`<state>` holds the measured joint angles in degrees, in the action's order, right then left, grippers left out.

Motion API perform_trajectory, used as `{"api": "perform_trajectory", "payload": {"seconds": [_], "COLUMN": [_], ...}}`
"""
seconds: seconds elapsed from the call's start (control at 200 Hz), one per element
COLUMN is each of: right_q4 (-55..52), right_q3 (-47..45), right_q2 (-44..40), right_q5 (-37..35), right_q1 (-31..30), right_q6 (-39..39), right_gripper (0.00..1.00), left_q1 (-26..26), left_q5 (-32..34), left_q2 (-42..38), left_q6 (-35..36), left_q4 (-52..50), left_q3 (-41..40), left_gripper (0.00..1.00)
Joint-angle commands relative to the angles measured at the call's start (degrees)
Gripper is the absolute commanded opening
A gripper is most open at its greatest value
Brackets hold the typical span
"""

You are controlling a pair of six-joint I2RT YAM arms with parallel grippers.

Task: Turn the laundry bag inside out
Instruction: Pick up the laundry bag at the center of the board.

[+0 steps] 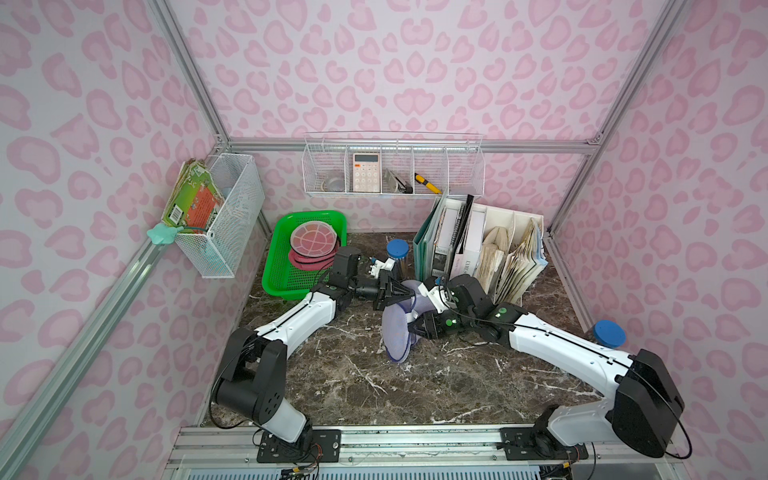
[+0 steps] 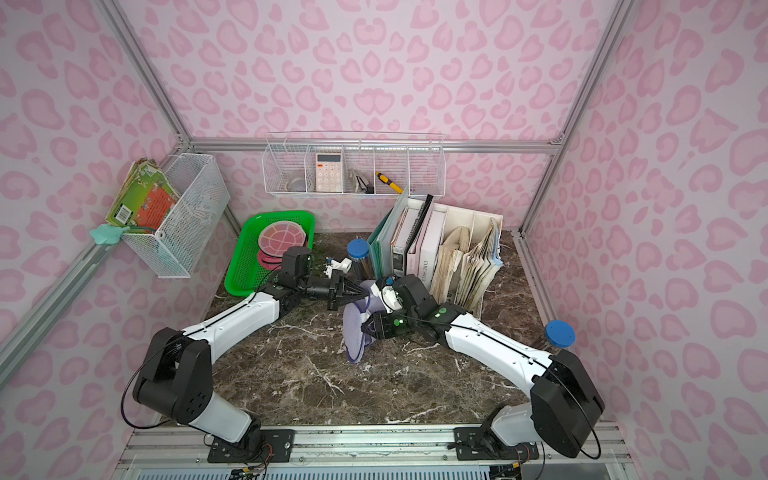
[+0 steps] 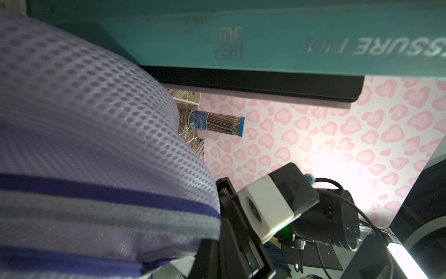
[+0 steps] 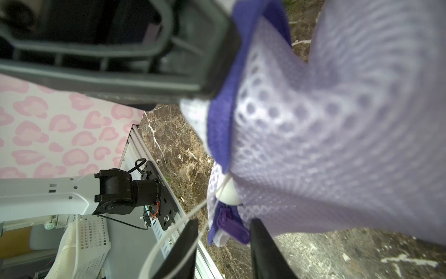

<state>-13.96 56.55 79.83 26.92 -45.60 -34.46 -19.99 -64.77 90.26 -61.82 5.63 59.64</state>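
In the left wrist view the laundry bag (image 3: 91, 135) runs off the frame and covers my left fingers (image 1: 400, 293) partly. In both top views its folds lie behind the tips of my right fingers (image 1: 419, 329). Close to the right wrist lens the mesh is blurred. The lettering on the teal folder (image 3: 241, 36) is cut off at the edge. My right arm (image 1: 561, 345) half hides a blue-lidded jar (image 1: 609, 332).

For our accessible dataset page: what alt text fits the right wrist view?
A lavender mesh laundry bag dominates, its purple hem pinched by the left gripper; the right gripper, open, faces its zipper pull, marble table behind.
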Motion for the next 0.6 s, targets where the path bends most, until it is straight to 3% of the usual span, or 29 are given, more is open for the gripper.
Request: {"api": "perform_trajectory", "payload": {"seconds": [0.0, 0.155, 0.24, 0.415, 0.595], "right_q4": [-2.45, -5.52, -6.11, -4.46, -3.97], "right_q3": [1.5, 3.44, 3.94, 3.1, 1.96], "right_q2": [0.22, 1.3, 1.86, 0.9, -0.44], "right_q5": [-2.97, -6.67, -7.58, -8.11, -8.36], "right_q1": [-1.29, -3.56, -4.09, -3.93, -3.66], "right_q6": [2.48, 4.99, 5.15, 3.75, 3.08], "right_gripper": [0.39, 0.37, 0.29, 0.22, 0.01], "left_q1": [0.04, 0.04, 0.04, 0.04, 0.04], "left_q5": [-0.19, 0.0, 0.08, 0.26, 0.35], "left_q2": [0.29, 0.57, 0.6, 0.05, 0.07], "left_q6": [1.08, 1.18, 1.18, 1.52, 1.92], "left_q4": [-1.31, -1.93, -2.0, -2.67, -3.38], "left_q3": [0.28, 0.35, 0.31, 0.3, 0.32], "left_gripper": [0.0, 0.0, 0.0, 0.0, 0.0]}}
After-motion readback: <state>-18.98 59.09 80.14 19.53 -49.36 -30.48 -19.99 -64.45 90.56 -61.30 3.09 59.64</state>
